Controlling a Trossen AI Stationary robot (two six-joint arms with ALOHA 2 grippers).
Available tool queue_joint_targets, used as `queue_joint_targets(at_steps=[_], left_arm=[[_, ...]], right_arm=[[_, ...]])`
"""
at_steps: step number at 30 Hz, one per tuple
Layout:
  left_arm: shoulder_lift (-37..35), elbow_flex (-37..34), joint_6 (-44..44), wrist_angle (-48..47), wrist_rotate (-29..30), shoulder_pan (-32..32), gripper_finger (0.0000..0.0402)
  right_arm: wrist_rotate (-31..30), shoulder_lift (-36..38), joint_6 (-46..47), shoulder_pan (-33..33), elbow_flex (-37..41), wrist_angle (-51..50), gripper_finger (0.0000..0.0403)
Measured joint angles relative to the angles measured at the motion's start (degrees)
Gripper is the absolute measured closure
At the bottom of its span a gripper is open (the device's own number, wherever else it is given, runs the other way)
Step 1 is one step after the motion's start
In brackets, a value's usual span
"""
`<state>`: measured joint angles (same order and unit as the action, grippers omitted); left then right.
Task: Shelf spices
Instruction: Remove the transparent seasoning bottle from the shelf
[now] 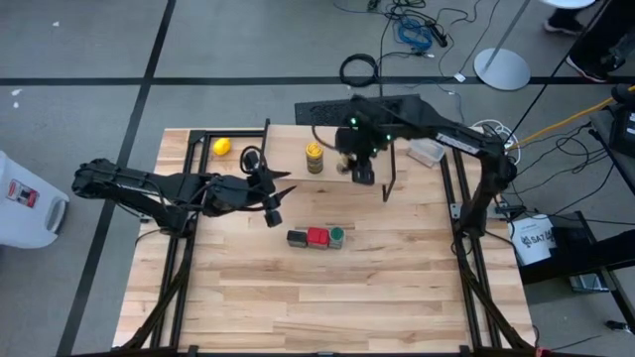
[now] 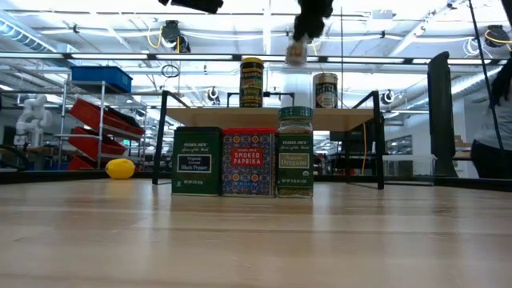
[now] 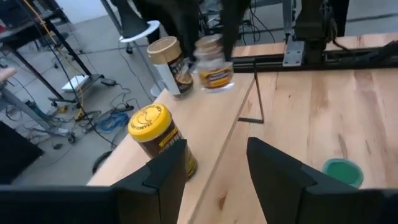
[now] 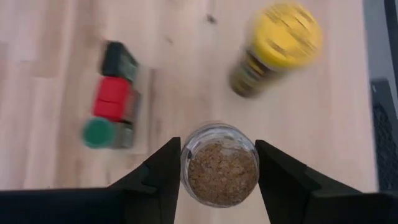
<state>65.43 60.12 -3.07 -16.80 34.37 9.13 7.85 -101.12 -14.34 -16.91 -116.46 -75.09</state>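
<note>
About halfway: two jars, yellow-lidded (image 2: 252,82) and tan-topped (image 2: 325,90), up on the shelf (image 2: 264,114), a third jar (image 4: 219,164) clamped in the right gripper (image 4: 217,168) above it, three spices (image 1: 316,237) waiting nearer on the table (image 1: 327,297), left gripper (image 3: 214,165) spread, empty.

Blurred in the right wrist view: yellow-lidded glass spice jar (image 4: 277,50) at 1 o'clock of the held clear jar of brown spice (image 4: 219,165); dark box, red square tin (image 4: 112,98), green-lidded jar at 10 o'clock. Held jar's label unreadable, smeared in the low view (image 2: 297,51). Green lid (image 3: 343,172) cut by left gripper's finger.
</note>
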Motion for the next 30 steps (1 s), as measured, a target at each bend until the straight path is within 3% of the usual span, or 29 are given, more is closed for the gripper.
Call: queue_joint_targets(at_steps=[2, 6, 8, 18, 25, 30], left_arm=[[-0.4, 0.0, 2.7, -0.1, -3.0, 0.1, 0.0225], [-0.6, 0.0, 10.3, 0.2, -16.2, -0.4, 0.0225], [-0.2, 0.0, 12.0, 0.8, -19.9, -0.5, 0.0225], [2.8, -1.6, 13.3, 3.6, -29.4, 0.0, 0.0185], [2.8, -1.6, 13.1, 5.6, -34.9, 1.3, 0.0137], [2.8, -1.6, 13.3, 5.7, -35.8, 2.0, 0.0121]], right_arm=[[0.0, 0.6, 0.7, 3.1, 0.0, 1.1, 0.024], [0.0, 0.7, 0.5, 9.6, 0.0, 4.2, 0.024], [0.0, 0.5, -1.1, 12.8, 0.0, 6.4, 0.024], [-0.1, 0.2, -10.5, 25.2, 1.5, 18.2, 0.0239], [-3.5, 0.2, -8.7, 27.6, 4.4, 22.3, 0.0239], [-5.1, 0.2, -9.3, 27.9, 6.6, 23.8, 0.0239]])
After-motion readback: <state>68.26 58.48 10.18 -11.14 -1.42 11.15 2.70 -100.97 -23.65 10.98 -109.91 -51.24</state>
